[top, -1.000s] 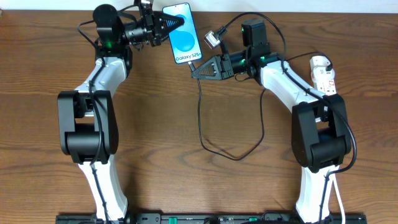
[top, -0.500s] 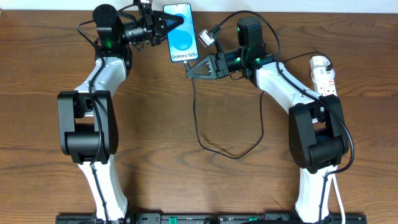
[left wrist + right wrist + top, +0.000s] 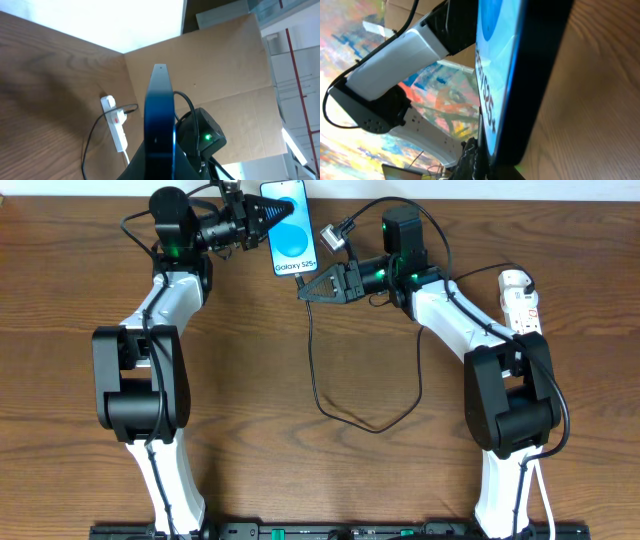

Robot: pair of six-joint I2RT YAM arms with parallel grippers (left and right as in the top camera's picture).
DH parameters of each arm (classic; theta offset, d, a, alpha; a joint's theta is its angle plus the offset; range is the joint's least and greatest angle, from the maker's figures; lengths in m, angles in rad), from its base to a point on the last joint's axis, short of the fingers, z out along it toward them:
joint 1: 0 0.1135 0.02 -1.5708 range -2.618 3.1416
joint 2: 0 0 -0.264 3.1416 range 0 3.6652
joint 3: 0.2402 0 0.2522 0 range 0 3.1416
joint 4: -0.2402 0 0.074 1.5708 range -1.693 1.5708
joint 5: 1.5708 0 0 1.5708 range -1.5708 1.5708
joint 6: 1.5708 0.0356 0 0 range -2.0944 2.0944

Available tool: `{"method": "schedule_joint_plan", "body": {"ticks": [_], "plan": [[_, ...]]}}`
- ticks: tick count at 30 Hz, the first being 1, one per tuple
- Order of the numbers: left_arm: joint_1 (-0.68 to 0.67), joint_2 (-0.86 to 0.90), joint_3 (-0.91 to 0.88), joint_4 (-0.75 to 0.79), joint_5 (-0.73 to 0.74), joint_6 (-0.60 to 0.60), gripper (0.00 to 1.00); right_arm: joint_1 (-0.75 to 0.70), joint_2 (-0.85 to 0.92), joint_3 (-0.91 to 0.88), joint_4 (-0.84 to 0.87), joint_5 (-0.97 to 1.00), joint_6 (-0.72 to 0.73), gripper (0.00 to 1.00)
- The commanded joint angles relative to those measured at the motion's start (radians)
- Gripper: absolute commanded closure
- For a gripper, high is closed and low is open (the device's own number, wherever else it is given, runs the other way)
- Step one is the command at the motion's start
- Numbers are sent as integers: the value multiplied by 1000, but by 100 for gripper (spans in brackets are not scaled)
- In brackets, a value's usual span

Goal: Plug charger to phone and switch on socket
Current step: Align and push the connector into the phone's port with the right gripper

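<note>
Charger (image 3: 313, 360) cable is pinched at its upper end between the pressed-together fingers of the right gripper (image 3: 304, 293). From there it is trailed back over the wooden table (image 3: 80, 430), looped round well behind the gripper and led up again beside the right arm. The plug itself can be made out just beyond the gripper's tips. Just ahead of the right gripper's tips the phone (image 3: 290, 232) is held, its lower edge nearest them; whether they touch cannot be told. The phone is clamped by the closed left gripper (image 3: 283, 216), its blue screen turned to the overhead camera and seen edge-on from the left wrist. The socket (image 3: 521, 301) is laid well apart, behind the right gripper, beside the right arm.
</note>
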State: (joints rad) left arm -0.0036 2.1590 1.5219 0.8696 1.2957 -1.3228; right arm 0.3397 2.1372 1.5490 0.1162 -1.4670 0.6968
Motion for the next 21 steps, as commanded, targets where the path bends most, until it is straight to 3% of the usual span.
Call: {"method": "schedule_joint_plan", "body": {"ticks": [1, 10, 21], "plan": [[-8, -36, 6, 0, -13, 32, 93, -1, 8, 8, 13, 66, 14, 99], [-9, -36, 6, -23, -32, 24, 93, 12, 8, 8, 188, 80, 132, 99], [-9, -36, 6, -23, 2, 25, 92, 13, 8, 8, 188, 92, 137, 99]]}}
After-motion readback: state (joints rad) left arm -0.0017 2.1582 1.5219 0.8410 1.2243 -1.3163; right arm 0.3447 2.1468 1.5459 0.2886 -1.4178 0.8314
